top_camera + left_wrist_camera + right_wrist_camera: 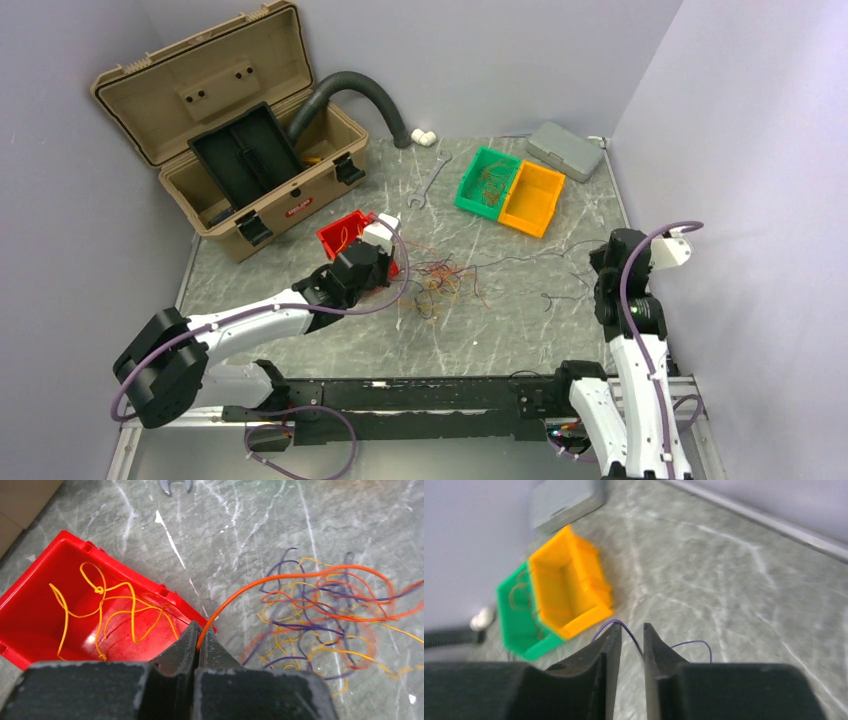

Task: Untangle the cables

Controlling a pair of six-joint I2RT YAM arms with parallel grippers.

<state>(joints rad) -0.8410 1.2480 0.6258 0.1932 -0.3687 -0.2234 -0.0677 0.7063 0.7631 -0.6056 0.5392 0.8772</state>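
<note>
Progress, as I judge it, partial: yellow wires [99, 589] lie in the red bin [35, 627], the tangle [310, 615] sits just beside it, my left claw [198, 642] clamped on one orange wire [300, 575], my right claw [632, 635] barely parted around a purple strand [613, 622]

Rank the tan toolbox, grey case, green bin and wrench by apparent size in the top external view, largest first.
1. tan toolbox
2. grey case and green bin, too alike to rank
3. wrench, smallest
</note>
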